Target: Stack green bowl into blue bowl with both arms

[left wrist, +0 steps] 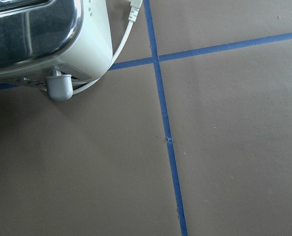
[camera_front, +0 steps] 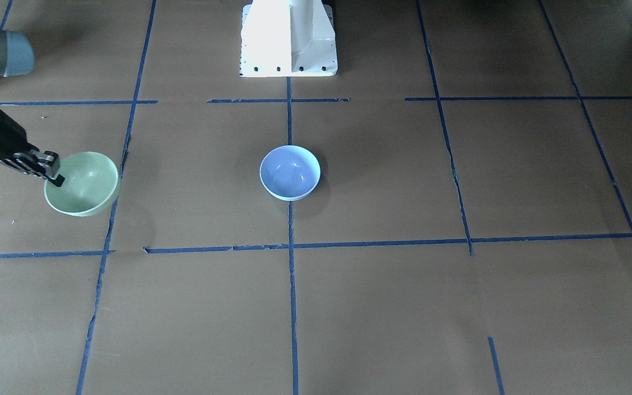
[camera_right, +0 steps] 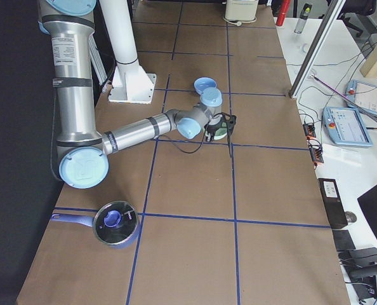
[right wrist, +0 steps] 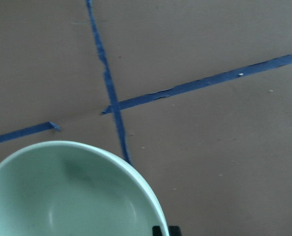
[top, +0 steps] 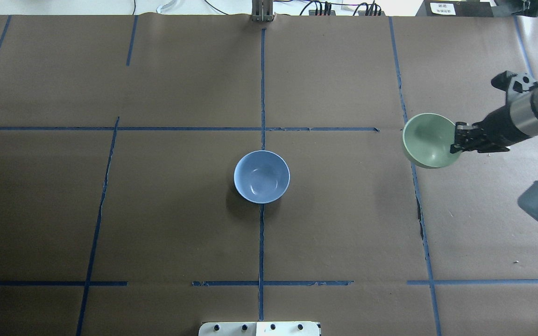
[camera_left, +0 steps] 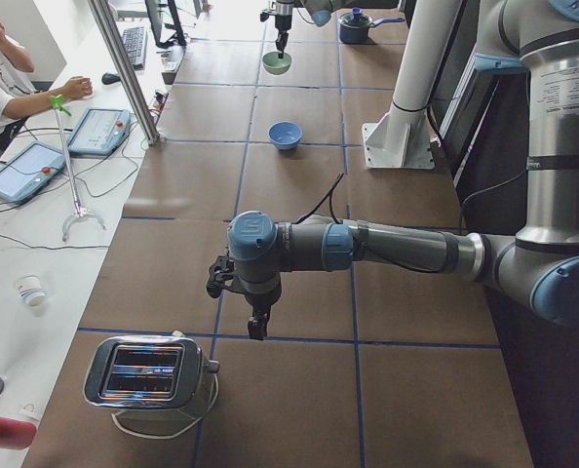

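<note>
Carry step: right gripper [top: 455, 142] clamps rim of green bowl [top: 425, 140]; next, haul it to blue bowl [top: 261, 176], well beyond fingertips; left gripper [camera_left: 258, 330] unreadable.

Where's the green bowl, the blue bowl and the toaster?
green bowl [top: 425, 140]: overhead view, on its inside.
blue bowl [top: 261, 176]: overhead view, on its inside bottom.
toaster [camera_left: 148, 372]: left side view, on its shiny top.

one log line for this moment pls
right gripper: shut on rim of small round mint-green plastic bowl | round periwinkle-blue plastic bowl: empty, untouched | left gripper: near chrome toaster, state unclear | stack: not yet
</note>
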Motion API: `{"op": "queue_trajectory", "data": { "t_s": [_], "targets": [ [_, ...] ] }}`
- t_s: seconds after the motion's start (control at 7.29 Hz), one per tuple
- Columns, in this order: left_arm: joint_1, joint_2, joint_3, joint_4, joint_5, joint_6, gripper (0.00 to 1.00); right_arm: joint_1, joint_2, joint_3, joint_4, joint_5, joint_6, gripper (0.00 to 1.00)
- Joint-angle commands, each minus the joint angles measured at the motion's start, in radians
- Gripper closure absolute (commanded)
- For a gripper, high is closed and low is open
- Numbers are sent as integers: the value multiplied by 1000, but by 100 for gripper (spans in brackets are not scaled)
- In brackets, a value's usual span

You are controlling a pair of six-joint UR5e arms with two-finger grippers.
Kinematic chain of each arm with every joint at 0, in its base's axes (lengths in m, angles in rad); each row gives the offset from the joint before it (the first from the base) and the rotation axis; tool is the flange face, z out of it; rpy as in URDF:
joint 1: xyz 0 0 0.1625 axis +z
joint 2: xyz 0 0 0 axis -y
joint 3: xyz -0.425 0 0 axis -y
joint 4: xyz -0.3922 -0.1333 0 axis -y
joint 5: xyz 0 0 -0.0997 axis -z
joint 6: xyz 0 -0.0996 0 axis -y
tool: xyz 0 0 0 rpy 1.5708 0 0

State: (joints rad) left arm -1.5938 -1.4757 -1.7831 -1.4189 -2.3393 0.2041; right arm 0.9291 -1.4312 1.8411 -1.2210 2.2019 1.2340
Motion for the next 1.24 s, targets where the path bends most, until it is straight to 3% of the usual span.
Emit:
{"op": "queue_trajectory", "data": {
  "t_s": [0.0,0.14,0.41,0.69,1.1],
  "targets": [
    [0,-3,-2,0,0,-15,0,-198,310,17,-240,-120,279,100],
    [0,-5,-4,0,0,-22,0,-284,416,0,-312,-202,367,100],
    [0,-5,-9,0,0,-26,0,-378,526,-80,-322,-258,511,97],
    [0,-5,-10,2,0,-32,0,-444,538,-123,-318,-341,536,96],
    [0,-5,-12,2,-2,-32,0,-447,538,-169,-315,-343,532,88]
  ]
}}
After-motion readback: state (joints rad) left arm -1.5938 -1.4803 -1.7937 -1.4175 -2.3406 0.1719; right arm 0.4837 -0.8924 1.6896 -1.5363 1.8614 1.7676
